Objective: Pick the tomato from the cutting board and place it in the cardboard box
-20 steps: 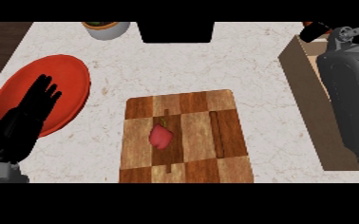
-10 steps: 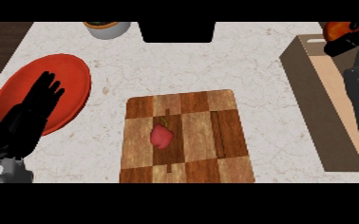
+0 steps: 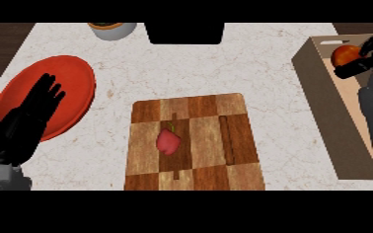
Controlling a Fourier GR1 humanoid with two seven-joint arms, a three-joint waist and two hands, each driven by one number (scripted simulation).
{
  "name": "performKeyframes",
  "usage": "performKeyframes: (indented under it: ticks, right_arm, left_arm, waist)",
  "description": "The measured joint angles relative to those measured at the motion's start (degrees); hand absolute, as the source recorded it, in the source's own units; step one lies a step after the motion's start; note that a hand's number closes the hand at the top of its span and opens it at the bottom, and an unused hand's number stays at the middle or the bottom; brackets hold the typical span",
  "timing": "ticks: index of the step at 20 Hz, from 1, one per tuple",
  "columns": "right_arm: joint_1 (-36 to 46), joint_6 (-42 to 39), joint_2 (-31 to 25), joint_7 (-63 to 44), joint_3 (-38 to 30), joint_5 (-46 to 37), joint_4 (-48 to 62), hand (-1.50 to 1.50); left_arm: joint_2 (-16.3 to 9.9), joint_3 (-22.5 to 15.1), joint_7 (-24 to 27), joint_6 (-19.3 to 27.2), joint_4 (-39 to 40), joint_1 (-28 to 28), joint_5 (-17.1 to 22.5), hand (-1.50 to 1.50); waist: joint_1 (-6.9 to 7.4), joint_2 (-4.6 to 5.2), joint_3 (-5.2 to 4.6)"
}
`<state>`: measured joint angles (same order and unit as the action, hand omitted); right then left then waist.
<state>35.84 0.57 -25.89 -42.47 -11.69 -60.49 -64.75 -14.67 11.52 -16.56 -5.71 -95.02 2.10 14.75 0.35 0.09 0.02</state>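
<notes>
Head view shows a tomato (image 3: 353, 55) held in the right hand (image 3: 355, 68), fingers curled round it, above the cardboard box's (image 3: 320, 86) far end; left hand (image 3: 33, 113) rests open, far left.

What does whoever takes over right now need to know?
Left hand: open, resting over the red plate, holding nothing.
Right hand: at the right edge, fingers curled round a round orange-red thing, seemingly the tomato, above the cardboard box.
Cutting board: a red stemmed piece lies on it.
Done: pick and carry. Left: lower and release in the box.
</notes>
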Motion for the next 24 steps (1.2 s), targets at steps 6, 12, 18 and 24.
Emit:
performKeyframes:
  ticks: [6, 12, 18, 24]
  right_arm:
    - [-3.0, 1.8, 1.5, 2.4, -3.3, 4.4, 2.7, -1.5]
    - [-5.5, 11.3, 3.1, 9.9, -6.5, 8.4, 0.8, -1.5]
    - [-7.1, 23.1, 5.5, 14.4, -13.4, 14.9, -4.2, -1.5]
    - [-13.8, 24.2, 6.4, 14.2, -17.8, 22.1, -16.3, -1.5]
  left_arm:
    - [0.3, 0.0, 0.0, 0.3, 0.6, 0.8, -0.9, 0.0]
    - [1.9, -0.8, 0.3, 1.0, 0.3, 0.1, -2.0, 0.0]
    - [1.2, 0.3, 0.0, 0.5, 0.7, 0.3, -1.2, 0.0]
    - [1.8, 0.0, -0.1, 0.4, -1.2, -1.8, -1.5, 0.0]
  waist:
    - [-0.16, -0.3, -0.26]
    - [-0.29, -0.4, -0.3]
    - [-0.64, -0.24, -0.04]
    - [-0.89, -0.34, -0.03]
